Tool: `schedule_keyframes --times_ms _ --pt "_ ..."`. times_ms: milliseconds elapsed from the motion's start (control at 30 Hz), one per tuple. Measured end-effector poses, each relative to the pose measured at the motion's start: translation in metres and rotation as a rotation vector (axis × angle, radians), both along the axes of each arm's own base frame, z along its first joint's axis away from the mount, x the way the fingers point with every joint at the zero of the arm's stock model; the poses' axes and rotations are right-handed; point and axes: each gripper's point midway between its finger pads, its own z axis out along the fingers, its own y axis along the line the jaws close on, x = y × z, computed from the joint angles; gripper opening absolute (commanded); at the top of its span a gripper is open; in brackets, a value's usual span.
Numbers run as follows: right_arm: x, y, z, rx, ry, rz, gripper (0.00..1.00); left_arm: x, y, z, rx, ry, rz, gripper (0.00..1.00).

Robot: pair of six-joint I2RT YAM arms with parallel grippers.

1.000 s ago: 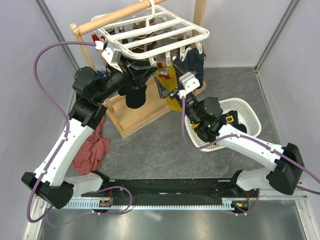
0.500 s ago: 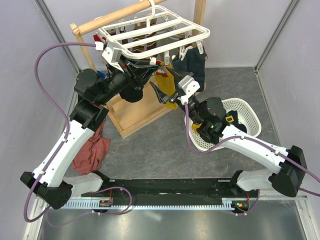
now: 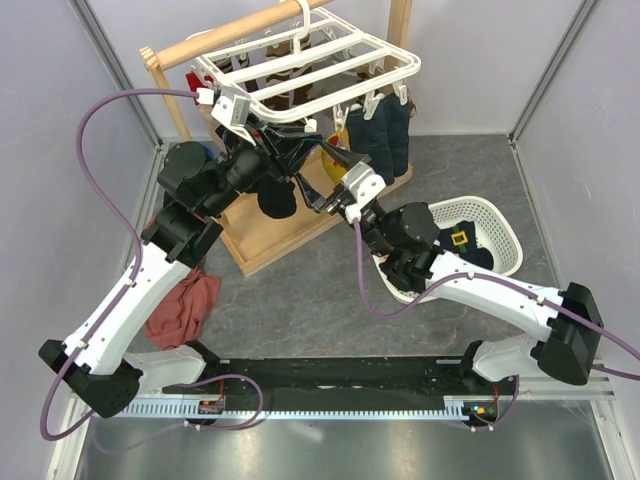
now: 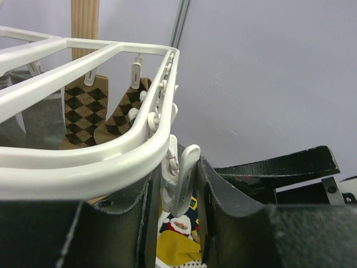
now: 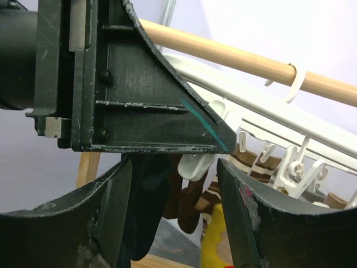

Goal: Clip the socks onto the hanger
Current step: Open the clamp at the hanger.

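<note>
So the white hanger (image 4: 67,178) is hanging off the wooden pole stand (image 3: 250,30) over the far edge of the surface (image 3: 300,300), a bit left of the middle. The left claw (image 4: 177,167) is up at the near rim of the frame with one clip peg (image 4: 183,187) sandwiched between its fingers. They're closed in tight on it, and both look to be touching. Just right of that peg is a mustard-yellow sock (image 4: 178,248) with the little red-and-white figures, but I can't tell if it's in the clip. The right claw (image 5: 174,163) sits just beside the left one, spread wide with nothing in its grip. The navy socks (image 3: 385,135) hang from pegs on the right side of the frame. Brown argyle socks (image 4: 83,109) hang further along the frame. The white mesh basket (image 3: 505,235) sits toward the right edge.
</note>
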Motion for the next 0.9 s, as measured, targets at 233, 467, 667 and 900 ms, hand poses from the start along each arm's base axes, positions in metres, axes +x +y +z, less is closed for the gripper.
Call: schedule_keyframes --times_ms 233,467,667,900 --pt "0.012 -0.004 -0.002 0.017 -0.015 -0.100 0.54 0.001 0.002 -0.003 -0.008 0.035 0.024 0.20" --pt "0.010 -0.007 0.004 0.055 -0.036 -0.138 0.47 0.000 0.006 -0.005 -0.019 0.065 0.052 0.20" --pt "0.005 -0.003 0.005 0.053 -0.056 -0.149 0.32 0.002 0.007 -0.009 -0.027 0.095 0.074 0.24" --pt "0.006 -0.004 0.002 0.043 -0.051 -0.180 0.18 0.002 0.013 -0.009 -0.035 0.120 0.101 0.42"
